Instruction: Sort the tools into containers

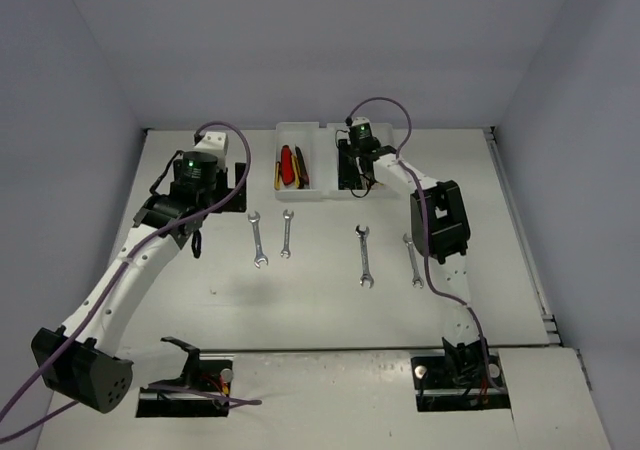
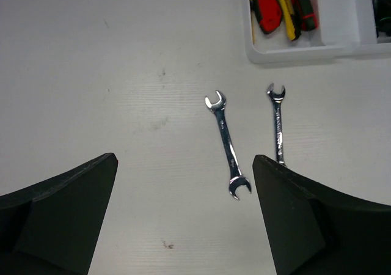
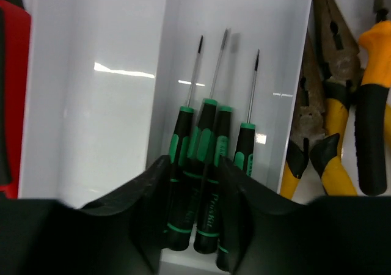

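Four silver wrenches [image 1: 364, 256] lay flat on the pale matte worktop [image 1: 320, 315], all on the near side of the tray [image 1: 305, 194]. Each was a slim polished bar with an open fork at both ends. They sat apart from one another and ran roughly square to the tray's near wall.

The tray was two translucent white plastic boxes side by side, with glossy walls, split into long narrow slots. In the slot at its left end, red and yellow cutters [image 1: 290, 166] lay packed together lengthwise.

Four screwdrivers [image 3: 209, 140] lay side by side in another slot. They had thin dark shafts and black handles banded with green. In the next slot over were pliers [image 3: 330, 146], seemingly two pairs, with dull grey jaws and yellow and orange grips.

The left claw [image 2: 184, 162] hung over the worktop on the near-left side of the tray. Its two black fingers [image 2: 67, 214] were spread as wide as they go and held nothing. Two of the wrenches showed below it.

The right claw [image 3: 192, 165] reached down into the tray's screwdriver slot. Its jaws stood a little apart, with two of the handles in the gap. I could not tell whether they pinched the handles or stood clear of them.
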Controlling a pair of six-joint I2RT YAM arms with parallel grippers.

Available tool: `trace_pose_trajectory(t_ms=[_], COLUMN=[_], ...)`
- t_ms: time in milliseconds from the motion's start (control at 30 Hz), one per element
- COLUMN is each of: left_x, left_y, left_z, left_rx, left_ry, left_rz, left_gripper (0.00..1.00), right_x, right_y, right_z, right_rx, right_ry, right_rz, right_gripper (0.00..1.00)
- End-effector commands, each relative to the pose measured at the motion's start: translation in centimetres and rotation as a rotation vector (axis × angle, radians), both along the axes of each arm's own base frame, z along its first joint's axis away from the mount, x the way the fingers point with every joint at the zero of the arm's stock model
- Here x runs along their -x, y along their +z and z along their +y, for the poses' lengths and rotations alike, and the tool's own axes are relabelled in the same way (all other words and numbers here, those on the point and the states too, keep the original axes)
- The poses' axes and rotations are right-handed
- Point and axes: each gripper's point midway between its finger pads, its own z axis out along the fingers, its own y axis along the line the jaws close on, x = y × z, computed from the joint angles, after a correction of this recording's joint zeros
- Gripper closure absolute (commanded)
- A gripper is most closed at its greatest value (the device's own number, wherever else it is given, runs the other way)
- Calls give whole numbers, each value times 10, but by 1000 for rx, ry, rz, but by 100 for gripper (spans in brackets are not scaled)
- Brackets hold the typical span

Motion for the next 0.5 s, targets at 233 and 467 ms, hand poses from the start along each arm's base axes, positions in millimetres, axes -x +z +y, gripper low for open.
trace_pose_trajectory(t_ms=[233,467], left_x=[2,5], left_y=[27,32], left_z=[10,8], left_rx=[6,20], left_ry=[-10,-22], left_rz=[-106,-118], left_gripper=[9,9], right_x=[39,152], right_y=[89,49], right_z=[-46,-69], right_rx=[96,156], right_ry=[-110,-98], right_rz=[-117,83], right_gripper=[55,55])
